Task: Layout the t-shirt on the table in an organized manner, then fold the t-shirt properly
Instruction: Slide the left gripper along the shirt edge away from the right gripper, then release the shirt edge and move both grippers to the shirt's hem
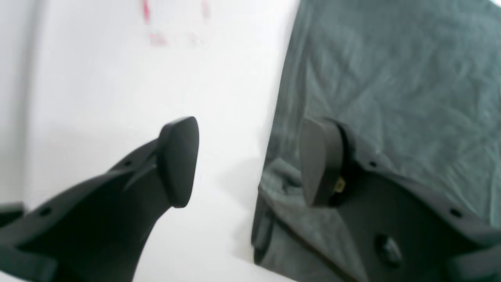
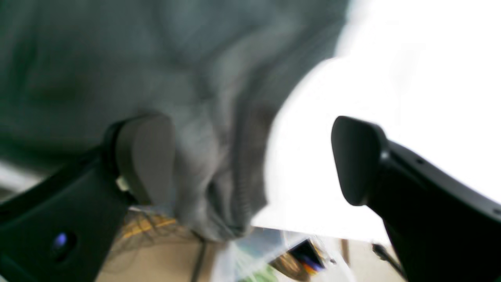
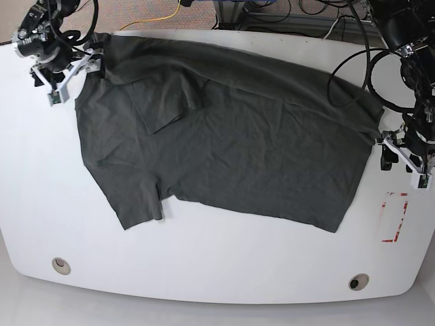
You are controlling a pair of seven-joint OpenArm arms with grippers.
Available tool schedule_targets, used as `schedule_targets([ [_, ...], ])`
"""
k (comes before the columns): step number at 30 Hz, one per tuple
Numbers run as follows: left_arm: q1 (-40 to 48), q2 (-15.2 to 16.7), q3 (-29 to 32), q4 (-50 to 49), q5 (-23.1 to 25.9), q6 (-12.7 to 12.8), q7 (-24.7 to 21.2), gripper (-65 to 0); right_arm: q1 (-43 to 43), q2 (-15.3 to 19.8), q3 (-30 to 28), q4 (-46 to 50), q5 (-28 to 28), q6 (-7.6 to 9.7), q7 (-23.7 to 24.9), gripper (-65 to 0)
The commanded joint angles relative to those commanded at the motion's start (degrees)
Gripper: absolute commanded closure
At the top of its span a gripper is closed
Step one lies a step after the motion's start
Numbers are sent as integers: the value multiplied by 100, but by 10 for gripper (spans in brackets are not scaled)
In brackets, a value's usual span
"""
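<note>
Near table edge: glossy white table (image 3: pixel 217 272) with curved rim; two round grommet holes (image 3: pixel 61 265) near the front edge, one toward each corner
Red tape rectangle (image 3: pixel 394 217): on the bare white surface just beside the shirt's hem end, below the left gripper in the base view; seen as blurred pink marks in the left wrist view
T-shirt (image 3: pixel 224 142): dark charcoal-grey, short-sleeved; spread across the middle of the table, wrinkled; one sleeve lies flat toward the near side, the other sleeve is folded inward over the chest; far long edge rolled over on itself in a ridge
Left gripper (image 1: pixel 250 160): at the shirt's hem end, on the base view's right; jaws apart; one finger pad (image 1: pixel 178 160) over bare table, the other over the cloth, the shirt's edge and a folded corner between them; whether either pad touches the fabric cannot be told
Right gripper (image 2: pixel 254 160): at the far corner of the table by the shirt's collar end, on the base view's left; jaws apart; a bunched fold of fabric hangs between them, close against one fingertip (image 2: pixel 146 156), the other fingertip well clear over white table; view blurred, contact uncertain
Far background: cables (image 3: pixel 353 61) running along the table's back edge to the arms
</note>
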Motion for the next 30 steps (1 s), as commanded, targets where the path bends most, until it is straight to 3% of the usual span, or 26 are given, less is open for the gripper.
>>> schedule_targets([
  [1, 88, 26, 26, 88, 35, -220, 0, -379, -26, 35, 132, -18, 316, 0, -18, -606],
  [4, 264, 44, 149, 123, 44, -466, 0, -379, -149, 26, 149, -26, 862, 0, -88, -606],
  [10, 651, 220, 229, 114, 62, -466, -176, -379, -492, 0, 141, -35, 1670, 0, -229, -606],
  [15, 958, 352, 237, 35, 519, -466, -677, -379, -686, -18, -70, -35, 1697, 0, -229, -595],
  [17, 985, 404, 237, -97, 756, -466, -844, -379, -721, -18, -220, -62, 1530, 0, -202, -555],
  [26, 976, 440, 229, -1116, 1160, -466, -1363, -379, -475, 35, -598, -888, 703, 0, -149, -185],
  [30, 967, 431, 220, -1371, 1160, -466, -1433, -378, -396, 97, -818, -1143, 396, 0, 0, -160],
])
